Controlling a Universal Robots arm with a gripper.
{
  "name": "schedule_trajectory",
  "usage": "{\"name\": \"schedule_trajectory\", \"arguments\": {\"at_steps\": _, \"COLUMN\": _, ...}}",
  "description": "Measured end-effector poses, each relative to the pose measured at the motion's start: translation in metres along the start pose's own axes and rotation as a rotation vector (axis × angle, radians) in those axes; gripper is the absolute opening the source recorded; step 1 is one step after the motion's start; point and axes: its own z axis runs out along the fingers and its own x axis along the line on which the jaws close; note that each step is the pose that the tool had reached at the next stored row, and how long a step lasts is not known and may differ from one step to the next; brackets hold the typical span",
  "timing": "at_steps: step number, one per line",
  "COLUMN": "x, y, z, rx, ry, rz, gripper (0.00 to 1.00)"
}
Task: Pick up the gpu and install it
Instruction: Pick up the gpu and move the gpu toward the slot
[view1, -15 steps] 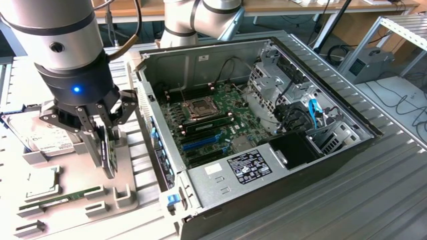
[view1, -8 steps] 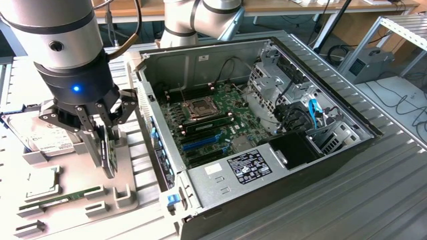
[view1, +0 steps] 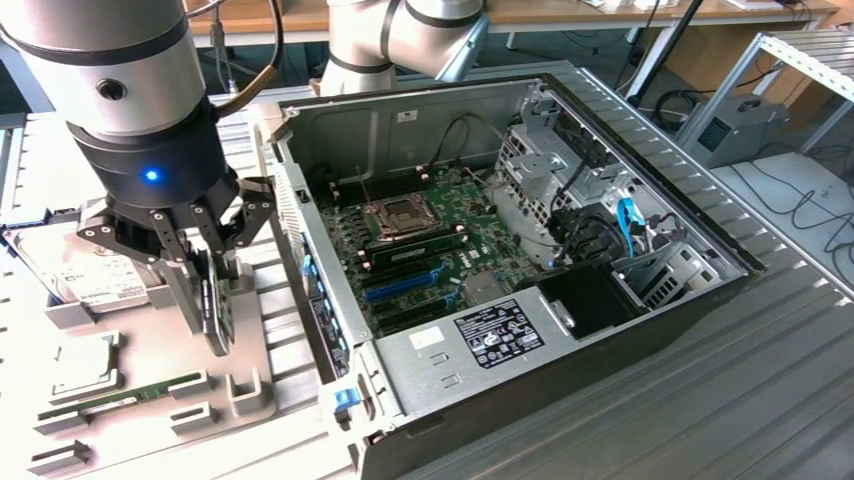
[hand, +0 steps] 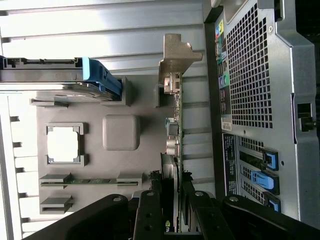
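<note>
While edge-on, thin green silver-bracketed gpu (hand: 176, 62) tight in black metal gripper (hand: 172, 199).

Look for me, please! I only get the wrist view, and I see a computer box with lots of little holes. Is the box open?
Observer: Yes. In the exterior view the computer case is open on top, and its green motherboard shows inside.
Operator: Is there a place for my card in there?
Observer: There are blue slots on the motherboard, and nothing is plugged into them.
Operator: Does my robot hand have a light?
Observer: Yes. A small blue light glows on the black body above the gripper, which is closed on the gpu beside the case.
</note>
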Motion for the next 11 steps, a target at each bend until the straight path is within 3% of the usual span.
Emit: {"name": "schedule_trajectory", "arguments": {"at_steps": 11, "x": 0.0000, "y": 0.0003, "z": -0.0034, "rx": -0.0001, "ry": 0.0000, "rz": 0.000, "gripper": 0.26}}
